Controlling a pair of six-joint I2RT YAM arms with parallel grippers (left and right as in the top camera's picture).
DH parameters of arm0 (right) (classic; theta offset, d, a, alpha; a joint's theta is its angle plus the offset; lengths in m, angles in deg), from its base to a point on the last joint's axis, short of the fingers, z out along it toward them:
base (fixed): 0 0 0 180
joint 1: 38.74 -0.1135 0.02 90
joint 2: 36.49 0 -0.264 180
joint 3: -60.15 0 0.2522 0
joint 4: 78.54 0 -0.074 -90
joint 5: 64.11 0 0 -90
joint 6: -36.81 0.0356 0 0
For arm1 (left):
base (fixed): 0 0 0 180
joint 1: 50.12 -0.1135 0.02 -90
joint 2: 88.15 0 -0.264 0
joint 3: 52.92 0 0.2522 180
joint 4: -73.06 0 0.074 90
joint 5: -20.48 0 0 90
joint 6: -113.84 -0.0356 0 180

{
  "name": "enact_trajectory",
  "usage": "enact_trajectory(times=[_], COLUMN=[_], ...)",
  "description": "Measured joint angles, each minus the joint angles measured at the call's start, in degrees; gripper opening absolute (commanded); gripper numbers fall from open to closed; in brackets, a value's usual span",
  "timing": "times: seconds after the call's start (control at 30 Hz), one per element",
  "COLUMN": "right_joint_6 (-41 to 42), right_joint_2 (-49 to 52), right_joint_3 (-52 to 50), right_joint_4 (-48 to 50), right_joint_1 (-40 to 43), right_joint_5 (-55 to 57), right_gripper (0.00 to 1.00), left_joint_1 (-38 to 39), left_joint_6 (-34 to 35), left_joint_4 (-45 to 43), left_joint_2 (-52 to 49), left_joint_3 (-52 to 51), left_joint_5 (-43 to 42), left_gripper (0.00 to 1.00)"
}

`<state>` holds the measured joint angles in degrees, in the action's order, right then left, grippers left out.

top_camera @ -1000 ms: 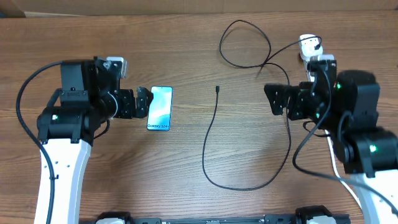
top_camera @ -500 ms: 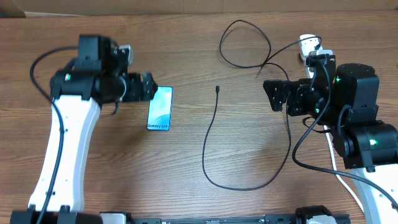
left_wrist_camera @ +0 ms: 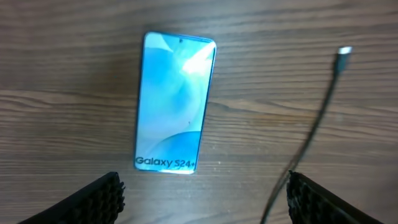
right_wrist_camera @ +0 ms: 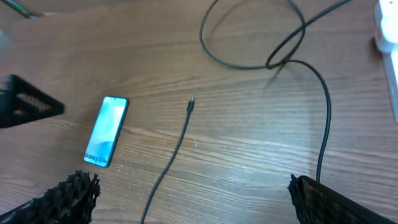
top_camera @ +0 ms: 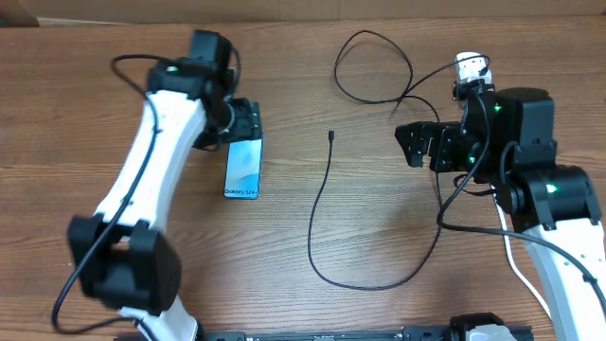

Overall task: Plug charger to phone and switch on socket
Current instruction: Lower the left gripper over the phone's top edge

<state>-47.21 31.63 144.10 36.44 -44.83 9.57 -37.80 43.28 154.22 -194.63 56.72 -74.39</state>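
Two pincers stand spread wide, holding nothing. The left pincer [top_camera: 251, 121] hangs over the far end of the phone [top_camera: 243, 166], whose long axis runs near-to-far on the worktop [top_camera: 284, 57]. The charger [top_camera: 330, 138] tip lies parallel to it, between the phone and the right pincer [top_camera: 407, 144].

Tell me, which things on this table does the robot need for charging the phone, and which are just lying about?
Needed for the job:
- phone
- charger, the thin black cable
- socket, white, far right, mostly hidden

Just lying about:
- nothing I can identify, only a pale shape cut off at the top-left edge
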Motion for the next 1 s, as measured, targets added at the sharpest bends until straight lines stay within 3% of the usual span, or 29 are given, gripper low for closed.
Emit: enact_trajectory(times=[0.4, 1.0], right_joint_6=[-0.02, -0.04], right_joint_2=[0.63, 0.63], right_joint_3=[0.0, 0.0], right_joint_4=[-0.02, -0.7], right_joint_1=[0.0, 0.0], right_joint_5=[0.02, 0.02], right_gripper=[1.0, 1.0], left_joint_1=[2.29, 2.29], left_joint_6=[2.23, -9.7], left_joint_4=[-1.44, -7.19], left_joint_2=[-11.23, -13.35], left_joint_3=[0.0, -2.19], left_joint_5=[4.9, 6.58], left_gripper=[0.99, 0.98])
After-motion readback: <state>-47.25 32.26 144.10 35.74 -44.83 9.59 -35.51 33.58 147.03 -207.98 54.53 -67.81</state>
